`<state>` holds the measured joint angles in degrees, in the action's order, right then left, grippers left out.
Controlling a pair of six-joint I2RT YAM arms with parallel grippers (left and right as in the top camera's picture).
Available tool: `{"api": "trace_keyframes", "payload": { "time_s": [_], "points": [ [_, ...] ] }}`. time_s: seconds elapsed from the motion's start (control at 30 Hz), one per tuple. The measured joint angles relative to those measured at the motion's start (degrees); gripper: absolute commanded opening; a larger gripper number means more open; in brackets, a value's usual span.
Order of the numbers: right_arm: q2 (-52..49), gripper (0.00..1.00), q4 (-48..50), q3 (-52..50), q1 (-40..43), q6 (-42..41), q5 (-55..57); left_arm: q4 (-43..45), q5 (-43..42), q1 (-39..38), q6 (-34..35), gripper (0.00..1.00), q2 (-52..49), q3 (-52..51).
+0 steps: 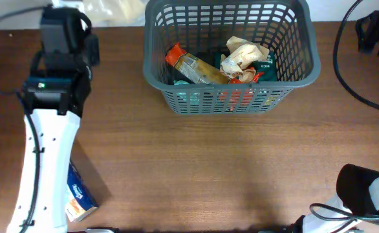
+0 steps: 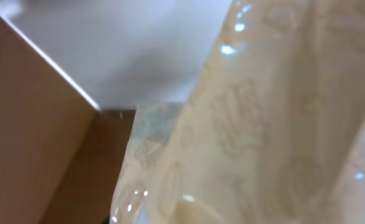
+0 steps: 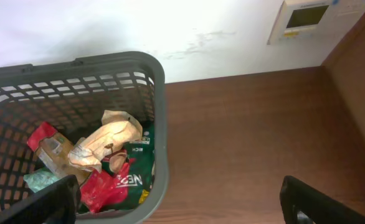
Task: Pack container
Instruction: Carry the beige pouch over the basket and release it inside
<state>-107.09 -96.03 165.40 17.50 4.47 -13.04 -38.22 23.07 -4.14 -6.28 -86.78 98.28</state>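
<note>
The dark grey slotted basket [image 1: 231, 97] stands at the back middle of the table and also shows in the right wrist view [image 3: 161, 124]. Inside lie a crumpled cream packet [image 1: 244, 55] [image 3: 108, 140], a brown packet with a red end [image 1: 193, 65] and a red and green packet [image 3: 123, 180]. My left gripper [image 1: 63, 26] is at the far left back, by a pale see-through packet [image 1: 112, 10]. That packet [image 2: 263, 124] fills the left wrist view and hides the fingers. My right gripper [image 3: 182, 202] is open and empty, at the far back, to the right of the basket.
A blue and orange box [image 1: 79, 200] lies at the front left beside my left arm. A black cable [image 1: 345, 65] is at the back right. A wall panel [image 3: 304, 18] hangs behind the table.
</note>
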Motion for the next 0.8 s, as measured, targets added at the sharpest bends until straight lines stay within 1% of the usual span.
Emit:
{"api": "trace_keyframes", "payload": {
  "time_s": [0.13,0.33,0.5,0.6,0.7,0.8],
  "points": [
    [0.0,0.99,0.0,0.0,0.0,0.0,0.0,2.2,-3.6,0.0,-0.9,0.02,0.0,2.6],
    [0.0,0.99,0.0,0.0,0.0,0.0,0.0,9.3,-16.1,-2.0,-1.2,0.02,-0.1,2.8],
    [0.0,0.99,0.0,0.0,0.0,0.0,0.0,19.4,-26.2,-7.8,-0.5,0.02,-2.4,3.0],
    [0.0,0.99,0.0,0.0,0.0,0.0,0.0,23.8,-30.5,-12.3,-0.1,0.02,-5.5,3.3],
    [0.0,0.99,0.0,0.0,0.0,0.0,0.0,24.2,-32.9,-16.6,0.1,0.02,-9.2,3.3],
    [0.0,0.99,0.0,0.0,0.0,0.0,0.0,22.4,-34.3,-20.3,0.1,0.02,-13.9,3.3]
  ]
}}
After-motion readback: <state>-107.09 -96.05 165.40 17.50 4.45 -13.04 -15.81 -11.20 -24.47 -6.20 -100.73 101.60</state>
